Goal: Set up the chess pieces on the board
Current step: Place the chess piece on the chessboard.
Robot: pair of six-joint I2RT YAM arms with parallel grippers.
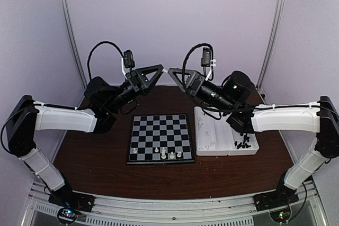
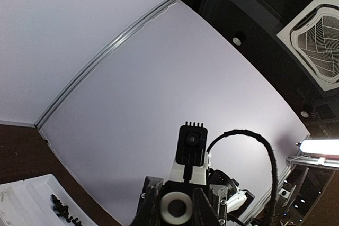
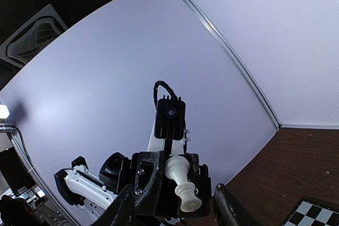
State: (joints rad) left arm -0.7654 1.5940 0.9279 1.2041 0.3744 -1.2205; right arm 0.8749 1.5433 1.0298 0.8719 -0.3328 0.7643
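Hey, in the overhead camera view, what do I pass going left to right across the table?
Left arm's white forearm → chessboard → white tray → black chess pieces in its right compartment → right arm's white forearm.

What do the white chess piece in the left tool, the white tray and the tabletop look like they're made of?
White chess piece: probably moulded plastic, smooth with a soft sheen and even ivory colour.
Tray: likely moulded plastic, matt white with rounded compartment walls.
Tabletop: wood or wood-look laminate, dark reddish-brown, faintly glossy; which one cannot be told.
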